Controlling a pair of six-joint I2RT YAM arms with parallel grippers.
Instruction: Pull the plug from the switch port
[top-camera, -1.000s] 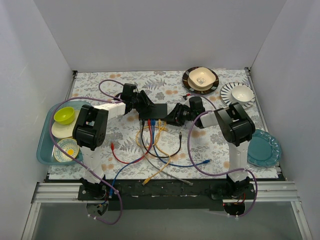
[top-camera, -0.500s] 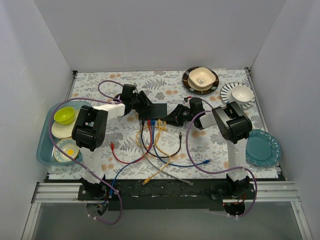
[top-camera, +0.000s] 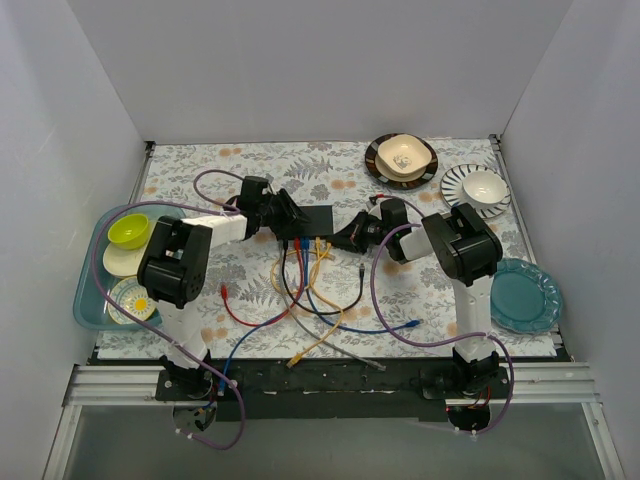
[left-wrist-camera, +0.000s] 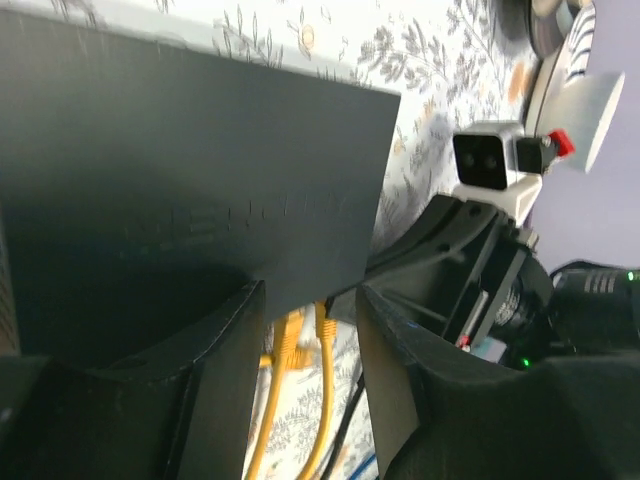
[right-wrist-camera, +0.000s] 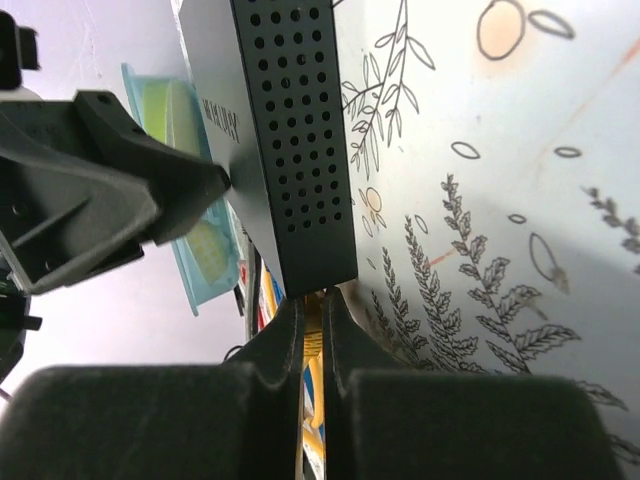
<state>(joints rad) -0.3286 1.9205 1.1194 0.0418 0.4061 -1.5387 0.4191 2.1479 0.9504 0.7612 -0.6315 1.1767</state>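
Observation:
The flat dark-grey switch (top-camera: 312, 219) lies mid-table; several yellow, blue, red and black cables (top-camera: 305, 265) run from its near edge. My left gripper (top-camera: 283, 217) is part shut at the switch's left end. In the left wrist view (left-wrist-camera: 310, 295) one finger (left-wrist-camera: 215, 390) rests on the switch's top (left-wrist-camera: 200, 170), and yellow cables (left-wrist-camera: 325, 400) show in the gap. My right gripper (top-camera: 342, 237) is at the switch's right front corner. In the right wrist view (right-wrist-camera: 312, 315) it is shut on a yellow plug (right-wrist-camera: 312, 322) at the end of the switch (right-wrist-camera: 300, 150).
Loose cable ends (top-camera: 330, 325) sprawl toward the near edge. A teal tray (top-camera: 88, 300) with a green bowl (top-camera: 128, 230) and plates is at left. A beige bowl on a dark plate (top-camera: 401, 158), a striped plate with a white bowl (top-camera: 477, 188) and a teal plate (top-camera: 527, 295) are at right.
My right gripper has closed at the switch's right front corner. The left arm has shifted slightly left and stays at the switch.

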